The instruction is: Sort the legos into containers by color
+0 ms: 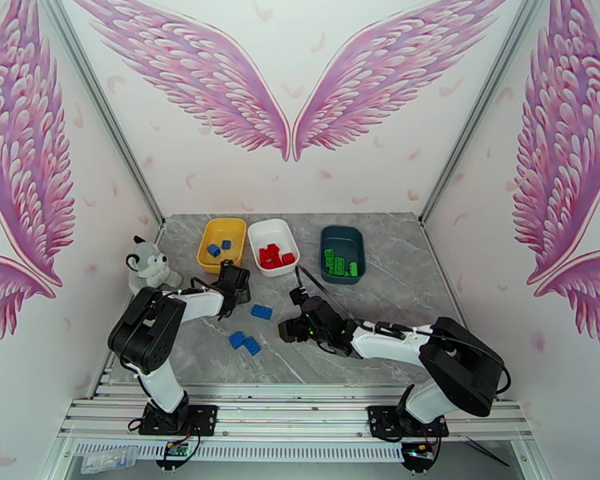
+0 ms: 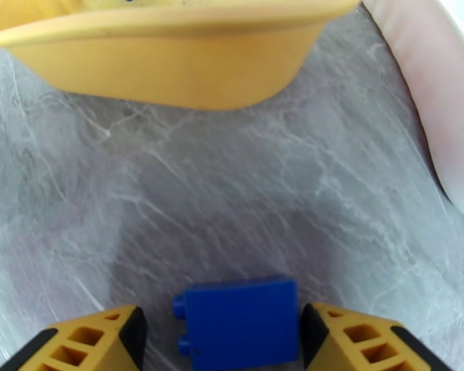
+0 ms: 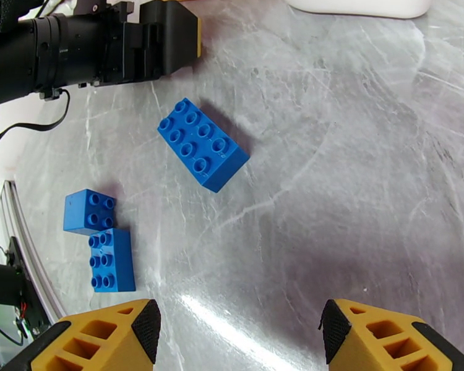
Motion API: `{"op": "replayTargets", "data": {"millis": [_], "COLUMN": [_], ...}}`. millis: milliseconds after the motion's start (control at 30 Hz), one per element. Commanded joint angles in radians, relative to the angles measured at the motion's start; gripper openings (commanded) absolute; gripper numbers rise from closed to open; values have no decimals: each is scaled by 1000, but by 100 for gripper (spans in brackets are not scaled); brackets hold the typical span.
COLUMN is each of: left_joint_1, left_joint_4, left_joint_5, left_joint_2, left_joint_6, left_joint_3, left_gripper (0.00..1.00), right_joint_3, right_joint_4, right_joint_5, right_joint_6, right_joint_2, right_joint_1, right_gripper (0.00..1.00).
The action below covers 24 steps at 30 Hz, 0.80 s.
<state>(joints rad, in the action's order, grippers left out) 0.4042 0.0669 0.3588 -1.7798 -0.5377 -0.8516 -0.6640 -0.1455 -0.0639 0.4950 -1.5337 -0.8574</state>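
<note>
On my grey table [image 1: 396,258], the yellow tray [image 1: 224,226] holds blue legos [image 1: 214,250], the white tray [image 1: 272,231] red legos [image 1: 272,256] and the teal tray [image 1: 342,236] green legos [image 1: 338,266]. My left gripper [image 2: 223,323] straddles a blue brick [image 2: 241,326] just before the yellow tray, jaws apart with a gap on one side. My right gripper [image 3: 238,329] gapes over bare table near three loose blue bricks [image 3: 202,144].

Three trays stand in a row from 9 to 3 o'clock: the yellow tray [image 1: 205,250] holds two blue bricks [image 1: 214,250], the white tray [image 1: 274,231] red bricks [image 1: 271,256], the teal tray [image 1: 342,235] green bricks [image 1: 338,264]. At the white tray's 6 o'clock an eight-stud blue brick [image 3: 202,143] lies studs-up, with a touching blue pair [image 3: 99,242] at its 7 o'clock. A sideways blue brick [image 2: 241,323] lies at the yellow tray's 6 o'clock.
</note>
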Motion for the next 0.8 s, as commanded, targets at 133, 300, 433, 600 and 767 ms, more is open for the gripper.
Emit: {"op": "replayTargets", "data": {"millis": [133,300,433,600,767], "left_joint_1": [-12,3,28,36,17], "left_joint_4": [-22,-15,20,51,92], "left_joint_5": [-67,-81,-88,-87,-38], "left_joint_2": [-62,-7,68,165,210], "left_joint_6": [-7,1,17,30,63], "left_joint_3": [-21,-12,-21,-32,-77], "left_gripper": [51,43,43,43,44], "right_joint_3": [-21,-29,-37,-46,-58], "right_joint_4": [-17,-15,-16,-33,-66], "right_joint_5": [-8,-10,-18,-41,-96], "right_joint_6": [8,7,5,11,26], "right_joint_2": [-22,-26,-32,-40,-67], "right_joint_1": [9,9,8,8,8], "right_gripper": [75,75,75,75,75]}}
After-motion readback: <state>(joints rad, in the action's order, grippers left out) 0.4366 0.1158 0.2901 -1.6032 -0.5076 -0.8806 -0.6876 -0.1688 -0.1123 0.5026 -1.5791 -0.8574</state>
